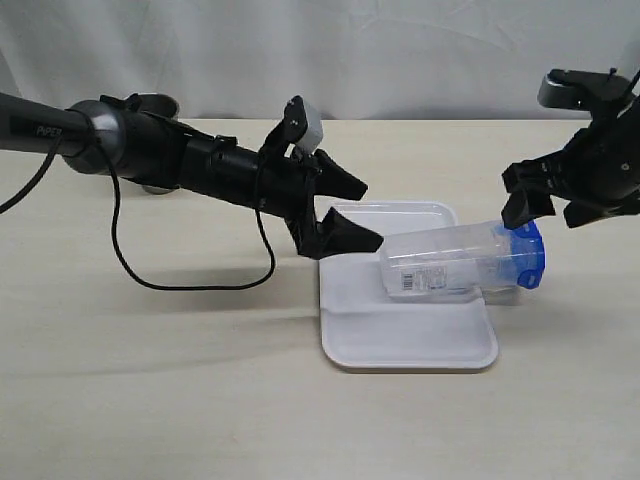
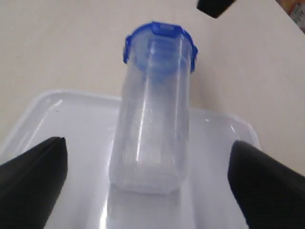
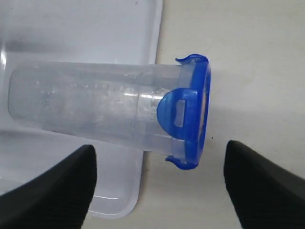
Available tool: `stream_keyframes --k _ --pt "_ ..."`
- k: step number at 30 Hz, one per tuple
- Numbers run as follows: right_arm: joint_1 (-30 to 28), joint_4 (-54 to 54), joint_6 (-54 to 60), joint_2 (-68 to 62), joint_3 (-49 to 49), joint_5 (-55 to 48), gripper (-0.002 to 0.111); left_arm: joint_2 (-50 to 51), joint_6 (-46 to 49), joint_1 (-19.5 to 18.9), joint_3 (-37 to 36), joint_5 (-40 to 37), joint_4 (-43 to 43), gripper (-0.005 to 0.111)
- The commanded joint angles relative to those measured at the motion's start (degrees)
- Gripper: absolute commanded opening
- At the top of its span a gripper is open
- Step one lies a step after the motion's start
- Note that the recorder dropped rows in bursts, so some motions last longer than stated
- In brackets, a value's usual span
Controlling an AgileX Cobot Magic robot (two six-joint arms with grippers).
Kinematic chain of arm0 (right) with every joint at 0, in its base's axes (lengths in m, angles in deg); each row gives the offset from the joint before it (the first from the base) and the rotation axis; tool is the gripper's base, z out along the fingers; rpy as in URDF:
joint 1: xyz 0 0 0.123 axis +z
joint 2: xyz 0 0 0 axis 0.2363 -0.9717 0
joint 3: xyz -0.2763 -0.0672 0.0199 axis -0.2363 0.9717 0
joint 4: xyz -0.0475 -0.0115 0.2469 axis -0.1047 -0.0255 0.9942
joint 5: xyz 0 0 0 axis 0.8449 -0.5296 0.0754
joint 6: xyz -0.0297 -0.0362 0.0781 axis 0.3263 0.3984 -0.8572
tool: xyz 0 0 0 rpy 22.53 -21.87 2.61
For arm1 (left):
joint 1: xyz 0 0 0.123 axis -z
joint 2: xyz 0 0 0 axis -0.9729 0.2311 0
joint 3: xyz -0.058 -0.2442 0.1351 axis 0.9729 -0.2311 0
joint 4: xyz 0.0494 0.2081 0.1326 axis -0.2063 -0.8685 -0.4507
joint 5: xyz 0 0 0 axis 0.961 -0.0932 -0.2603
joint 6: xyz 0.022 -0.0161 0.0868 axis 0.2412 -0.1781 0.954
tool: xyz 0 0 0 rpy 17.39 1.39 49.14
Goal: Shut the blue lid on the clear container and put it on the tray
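The clear container (image 1: 450, 262) lies on its side across the right part of the white tray (image 1: 400, 345), base toward the middle. The blue lid (image 1: 527, 255) sits on its mouth and overhangs the tray's right rim. My left gripper (image 1: 368, 213) is open just left of the container's base, holding nothing. In the left wrist view its jaws flank the base (image 2: 150, 138) without touching. My right gripper (image 1: 545, 213) hangs open above the lid end, apart from it. In the right wrist view the lid (image 3: 195, 112) lies beyond the open right gripper (image 3: 159, 148).
A grey metal cup (image 1: 158, 105) stands at the back left, behind the left arm. A black cable (image 1: 190, 285) loops down from that arm onto the tabletop. The near half of the tray (image 3: 95, 28) is bare.
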Motion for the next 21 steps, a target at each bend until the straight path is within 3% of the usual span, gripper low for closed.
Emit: stream_keyframes --k 1,8,13,17,21 --pt "-0.4 1.2 1.0 -1.4 0.6 3.9 0.071 -0.8 -2.3 1.4 0.4 -0.7 -9.1 0.09" --pt "-6.7 6.2 3.0 -1.4 1.5 5.4 0.071 -0.7 0.7 7.1 0.4 11.0 -9.5 0.09" --pt "-10.3 23.7 20.2 -1.4 4.0 4.9 0.071 -0.7 4.0 10.1 0.4 15.7 -8.8 0.09" --pt "-10.3 24.4 21.6 -2.6 5.2 5.3 0.071 -0.6 4.0 12.7 0.4 24.0 -8.6 0.09" --pt "-10.3 24.3 21.7 -4.7 6.3 7.0 0.071 -0.6 4.0 13.9 0.4 26.0 -8.6 0.09"
